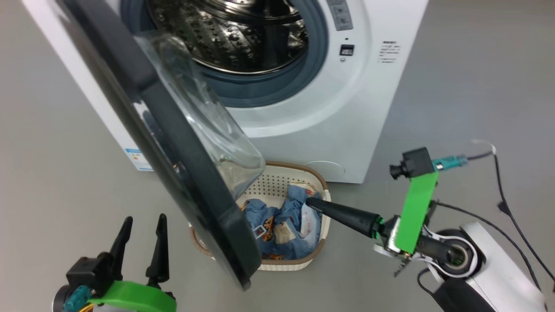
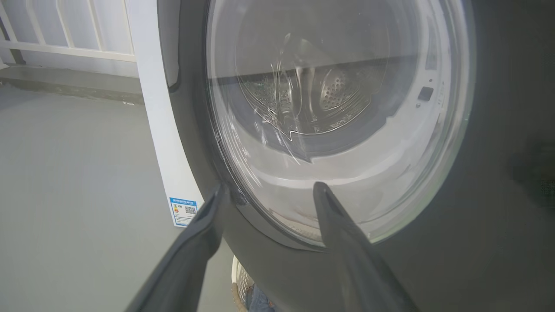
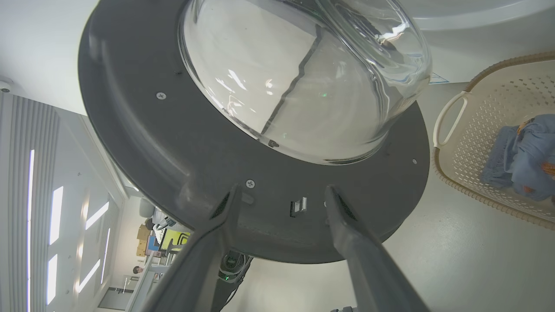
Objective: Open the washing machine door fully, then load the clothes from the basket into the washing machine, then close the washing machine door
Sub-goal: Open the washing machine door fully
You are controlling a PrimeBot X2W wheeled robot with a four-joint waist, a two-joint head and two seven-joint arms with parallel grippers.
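While right gripper stands spread, washing machine door close ahead, basket beside

head: high, looking down | both wrists: close to door, opposite faces

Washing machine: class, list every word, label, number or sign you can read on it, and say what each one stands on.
Nothing here is clear enough to quote.
Low on the front of the washing machine, the blue label sticker: print and a code square, too small to read.
On its front, the dark print: too small to read.
At its top, the grey panel: marks blurred.
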